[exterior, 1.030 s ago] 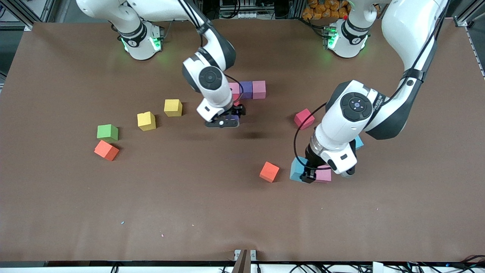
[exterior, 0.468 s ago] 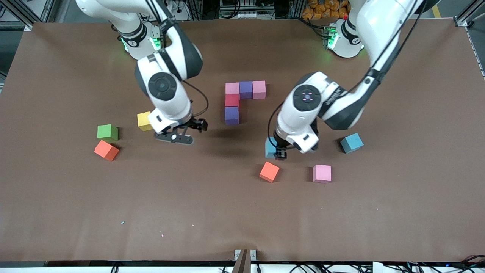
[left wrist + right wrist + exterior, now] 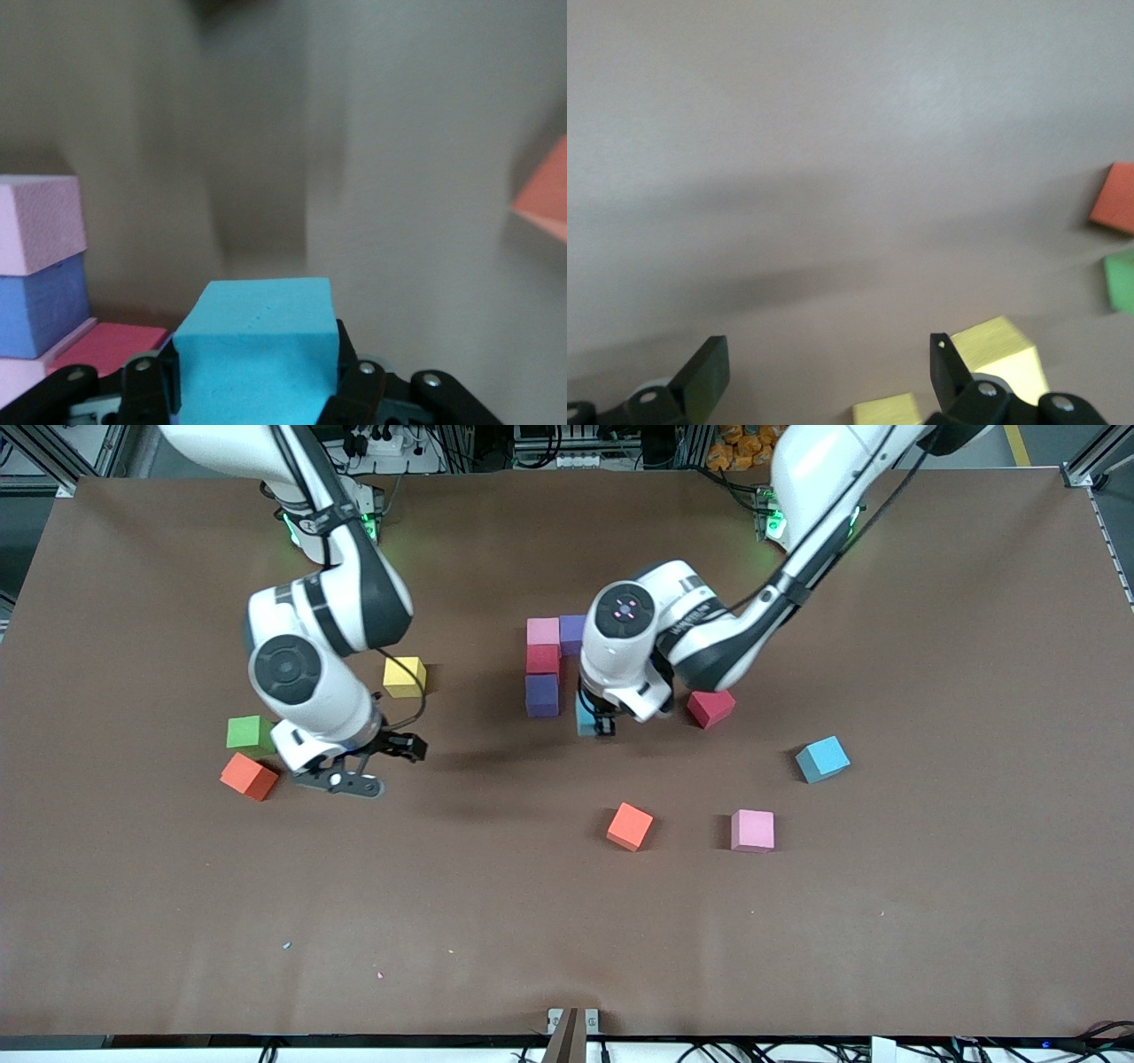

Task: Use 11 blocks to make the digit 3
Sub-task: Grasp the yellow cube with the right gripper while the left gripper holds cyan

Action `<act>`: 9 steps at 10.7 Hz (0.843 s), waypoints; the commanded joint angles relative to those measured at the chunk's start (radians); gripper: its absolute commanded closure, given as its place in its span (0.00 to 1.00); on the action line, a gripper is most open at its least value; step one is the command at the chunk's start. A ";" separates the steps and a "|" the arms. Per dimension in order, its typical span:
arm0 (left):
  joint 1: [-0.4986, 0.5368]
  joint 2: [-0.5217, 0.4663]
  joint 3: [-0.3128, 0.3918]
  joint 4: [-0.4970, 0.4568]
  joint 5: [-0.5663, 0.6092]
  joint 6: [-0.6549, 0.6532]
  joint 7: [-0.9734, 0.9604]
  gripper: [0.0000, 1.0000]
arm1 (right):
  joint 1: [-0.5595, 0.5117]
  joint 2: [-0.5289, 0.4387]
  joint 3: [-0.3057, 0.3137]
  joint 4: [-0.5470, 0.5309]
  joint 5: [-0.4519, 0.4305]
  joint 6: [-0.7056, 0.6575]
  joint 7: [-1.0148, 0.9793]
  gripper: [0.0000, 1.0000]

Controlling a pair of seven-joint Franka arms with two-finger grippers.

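Note:
My left gripper [image 3: 599, 724] is shut on a sky-blue block [image 3: 586, 716], low over the table beside the figure's purple block [image 3: 541, 694]; the block fills the jaws in the left wrist view [image 3: 257, 341]. The partial figure is a pink block [image 3: 543, 631], a purple block [image 3: 573, 632], a crimson block [image 3: 542, 659] and that purple block; my left arm hides the rest. My right gripper [image 3: 383, 766] is open and empty over the table near the yellow blocks [image 3: 1001, 350]. One yellow block [image 3: 405, 677] shows in front view; the other is hidden under my right arm.
Loose blocks: crimson [image 3: 710, 708], sky-blue [image 3: 822, 759], pink [image 3: 752, 831], orange [image 3: 630, 826]. A green cube [image 3: 250, 732] and another orange block [image 3: 249, 776] lie close to my right gripper, toward the right arm's end.
My left gripper moved the sky-blue block away from the loose pink block and carried it to the figure. My right gripper left the figure, open, and moved over toward the yellow and green cubes.

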 commanded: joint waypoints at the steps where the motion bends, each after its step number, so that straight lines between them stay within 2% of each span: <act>1: -0.011 -0.015 0.001 -0.101 -0.003 0.099 -0.066 1.00 | -0.093 -0.007 0.011 -0.029 -0.012 0.001 -0.167 0.00; 4: -0.015 -0.015 0.003 -0.158 -0.003 0.182 -0.071 1.00 | -0.175 0.014 0.011 -0.051 -0.012 0.052 -0.304 0.00; 7: -0.023 0.009 0.006 -0.158 0.000 0.201 -0.080 1.00 | -0.166 -0.023 0.014 -0.158 -0.009 0.123 -0.361 0.00; 9: -0.023 0.015 0.006 -0.158 0.035 0.201 -0.080 1.00 | -0.164 -0.081 0.016 -0.285 -0.011 0.206 -0.432 0.00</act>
